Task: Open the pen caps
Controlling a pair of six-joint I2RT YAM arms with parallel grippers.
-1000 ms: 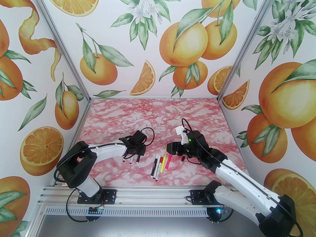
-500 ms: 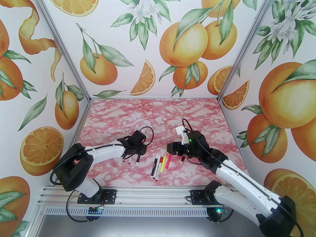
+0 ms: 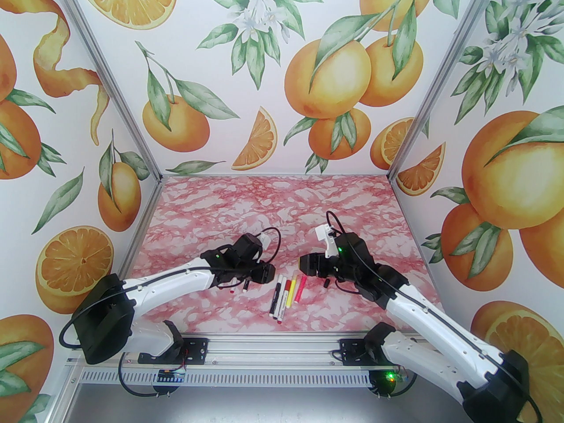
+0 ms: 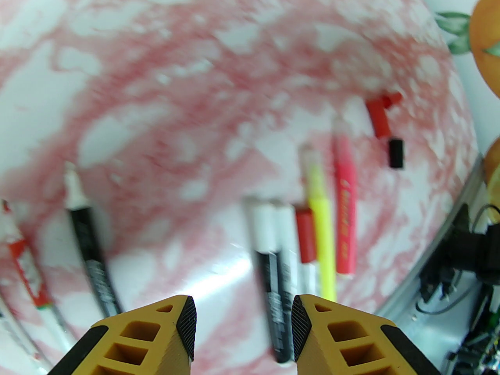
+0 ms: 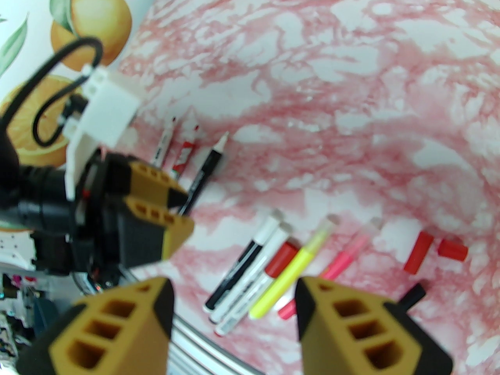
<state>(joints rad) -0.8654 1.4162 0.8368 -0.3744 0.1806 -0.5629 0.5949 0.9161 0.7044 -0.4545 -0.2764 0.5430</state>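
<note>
Five pens lie side by side on the pink-marbled surface, about midway along its near edge and pointing roughly towards the far edge. From left to right they are two white-and-black pens with white far ends, a white pen wearing a red cap, a yellow pen and a pink pen. The far ends of the last two are pale and too blurred to read. To the right of this row, towards the right edge, two loose red caps lie just beside each other, and a loose black cap lies near them on the near-edge side. Three more pens lie together to the left of the row, well apart from it; the nearest of them is a black pen with a bare, pale, pointed tip. The left end effector hangs low between the two groups, just left of the row, its orange fingers apart with nothing between them. The right end effector faces it from the right, over the far ends of the yellow and pink pens, its jaws wide apart and empty. Whether either one touches the surface cannot be told.
</note>
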